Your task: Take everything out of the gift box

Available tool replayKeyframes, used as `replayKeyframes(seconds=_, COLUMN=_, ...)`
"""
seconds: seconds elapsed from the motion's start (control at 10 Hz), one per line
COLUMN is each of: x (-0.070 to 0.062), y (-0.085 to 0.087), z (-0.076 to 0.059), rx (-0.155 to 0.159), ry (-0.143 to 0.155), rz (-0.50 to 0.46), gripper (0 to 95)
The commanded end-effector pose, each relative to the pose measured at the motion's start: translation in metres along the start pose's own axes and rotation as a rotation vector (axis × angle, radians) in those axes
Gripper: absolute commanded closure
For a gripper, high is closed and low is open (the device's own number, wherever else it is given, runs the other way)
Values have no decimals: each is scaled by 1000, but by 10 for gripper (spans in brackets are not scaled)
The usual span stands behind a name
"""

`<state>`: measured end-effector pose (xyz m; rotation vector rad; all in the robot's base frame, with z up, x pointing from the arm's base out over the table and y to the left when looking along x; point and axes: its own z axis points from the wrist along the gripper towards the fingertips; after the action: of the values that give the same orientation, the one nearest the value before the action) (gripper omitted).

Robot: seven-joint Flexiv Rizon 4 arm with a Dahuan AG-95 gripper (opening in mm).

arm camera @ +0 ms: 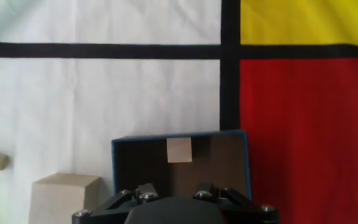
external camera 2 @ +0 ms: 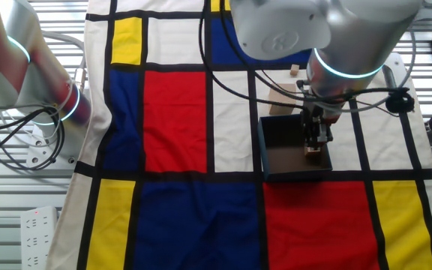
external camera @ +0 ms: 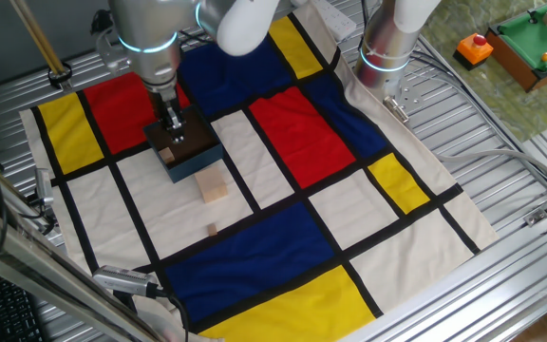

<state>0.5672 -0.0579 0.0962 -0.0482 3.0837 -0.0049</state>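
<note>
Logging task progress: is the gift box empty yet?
No. The gift box holds one small tan block; two other blocks lie outside on the cloth.

Above gift box: taken by the hand.
Box walls: low, open top.
Beside box: pale cube, apparently just clear.
Farther off: small block; open cloth around.
</note>
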Motion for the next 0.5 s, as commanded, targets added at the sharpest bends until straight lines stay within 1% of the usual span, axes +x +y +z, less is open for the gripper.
replayKeyframes(seconds=0.1, x=0, y=-1, z=7, rx=4, ry=-1, rz=1, gripper=570)
replayKeyframes(seconds=0.3, x=-1, y=-2, z=17, rx=9, ry=-6, rz=2, gripper=570)
replayKeyframes(seconds=0.5, x=-2, y=-2, z=21, rx=9, ry=-9, rz=2, gripper=570)
